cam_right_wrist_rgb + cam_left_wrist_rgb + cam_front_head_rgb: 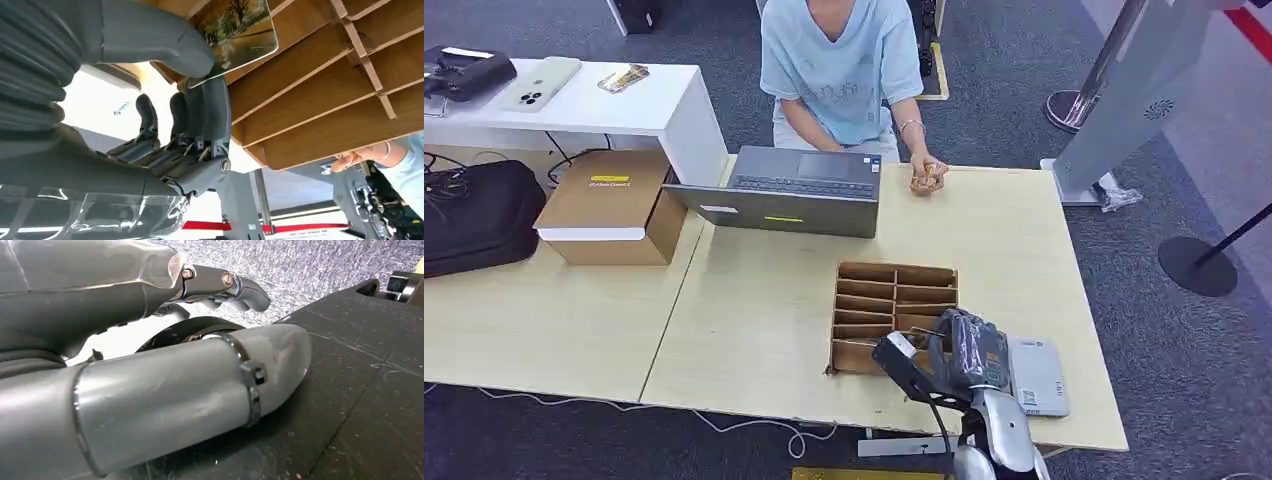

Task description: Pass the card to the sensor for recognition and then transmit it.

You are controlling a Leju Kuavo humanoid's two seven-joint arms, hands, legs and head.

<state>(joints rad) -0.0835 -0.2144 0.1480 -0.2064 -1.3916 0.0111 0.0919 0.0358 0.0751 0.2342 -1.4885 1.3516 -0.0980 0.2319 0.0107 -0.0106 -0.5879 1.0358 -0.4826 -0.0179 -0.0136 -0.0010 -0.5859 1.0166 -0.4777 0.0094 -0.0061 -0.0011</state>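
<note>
— Card status? Where is it on your feed?

— I see it in my right hand, pinched between the thumb and the fingers; the wrist view shows a printed scene of trees on it. The hand sits over the near end of the slotted cardboard organizer, toward the tabletop's near right corner.

— And the sensor?

— A flat grey reader lies just right of that hand, by the near edge.

— Left hand?

— My left hand hangs over a dark surface, fingers extended, holding nothing.

— Anyone close?

— A person sits at the far edge behind a laptop, one fist resting on the tabletop.
</note>
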